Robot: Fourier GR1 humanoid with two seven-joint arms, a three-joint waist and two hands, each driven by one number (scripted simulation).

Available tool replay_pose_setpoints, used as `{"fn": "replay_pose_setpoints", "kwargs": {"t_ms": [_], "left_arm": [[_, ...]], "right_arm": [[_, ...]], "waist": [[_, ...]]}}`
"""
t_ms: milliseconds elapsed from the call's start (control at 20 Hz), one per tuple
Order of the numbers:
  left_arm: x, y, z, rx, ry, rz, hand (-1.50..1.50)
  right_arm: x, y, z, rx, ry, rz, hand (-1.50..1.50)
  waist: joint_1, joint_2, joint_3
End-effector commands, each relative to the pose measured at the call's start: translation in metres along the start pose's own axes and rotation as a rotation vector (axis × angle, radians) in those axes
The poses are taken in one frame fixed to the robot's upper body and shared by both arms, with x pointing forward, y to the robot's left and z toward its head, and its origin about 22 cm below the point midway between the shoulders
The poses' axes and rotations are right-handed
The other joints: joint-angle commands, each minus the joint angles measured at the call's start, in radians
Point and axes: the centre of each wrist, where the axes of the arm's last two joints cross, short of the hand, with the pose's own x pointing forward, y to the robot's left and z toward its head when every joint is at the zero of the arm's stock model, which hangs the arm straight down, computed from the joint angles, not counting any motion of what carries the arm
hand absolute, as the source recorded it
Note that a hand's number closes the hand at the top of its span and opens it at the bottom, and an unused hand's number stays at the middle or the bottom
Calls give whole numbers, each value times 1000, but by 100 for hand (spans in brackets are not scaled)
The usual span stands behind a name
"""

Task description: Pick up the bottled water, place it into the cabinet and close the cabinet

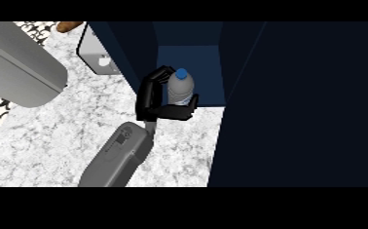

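At the open dark blue cabinet [188,57], one black hand [159,99] curls round the clear blue-capped water bottle [180,87]. Which hand it is, I cannot tell.

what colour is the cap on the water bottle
Blue, on the water bottle held by the robot hand; it shows in the head view.

A kitchen — a white-speckled stone counter [64,125] carries a dark blue cabinet [187,62] standing open, and left of the cabinet sits a grey appliance [97,52].
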Motion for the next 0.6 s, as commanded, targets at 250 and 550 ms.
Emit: {"fn": "replay_pose_setpoints", "kwargs": {"t_ms": [250, 550], "left_arm": [[13, -29, -42, 49, 53, -71, 150], [14, -32, -50, 102, 100, -71, 150]], "right_arm": [[16, 2, 13, -14, -34, 17, -150], [34, -17, 22, -5, -43, 37, -150]], "waist": [[-15, 5, 0], [-17, 3, 0]]}}
